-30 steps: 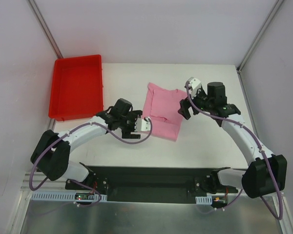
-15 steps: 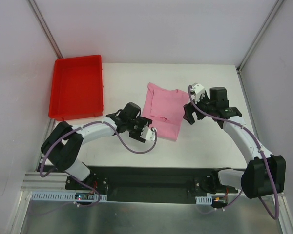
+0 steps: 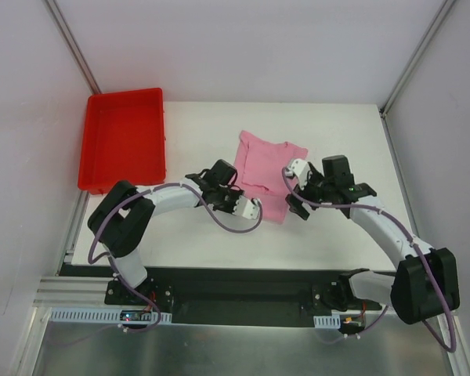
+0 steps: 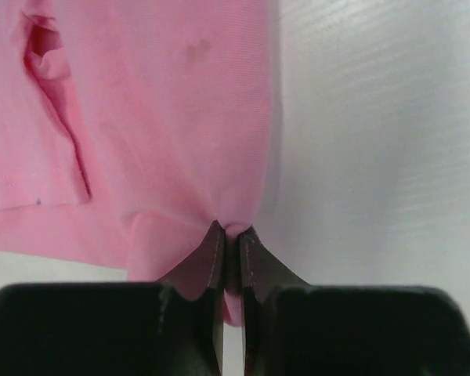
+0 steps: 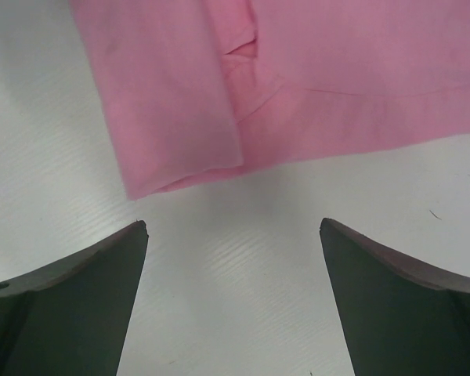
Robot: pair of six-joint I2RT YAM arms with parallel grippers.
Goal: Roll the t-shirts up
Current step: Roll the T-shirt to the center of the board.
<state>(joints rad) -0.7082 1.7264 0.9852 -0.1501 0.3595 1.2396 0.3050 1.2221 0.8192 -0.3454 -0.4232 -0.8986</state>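
A plain light-pink t-shirt (image 3: 266,166) lies folded flat in the middle of the white table. My left gripper (image 3: 243,202) is at the shirt's near-left corner. In the left wrist view it (image 4: 231,235) is shut on a pinch of the pink fabric (image 4: 157,117) at that corner. My right gripper (image 3: 294,200) is low beside the shirt's near-right corner. In the right wrist view it (image 5: 232,224) stands open over bare table, a little short of the shirt's edge (image 5: 298,86), with nothing between its fingers.
A red tray (image 3: 94,153) sits empty at the far left of the table. Grey walls close in the table's (image 3: 337,125) sides and back. The arm bases stand on a black rail (image 3: 235,294) along the near edge.
My left gripper has reached right to the shirt's near-left corner and shut on the fabric. My right gripper has come down and left toward the near-right corner, still open.
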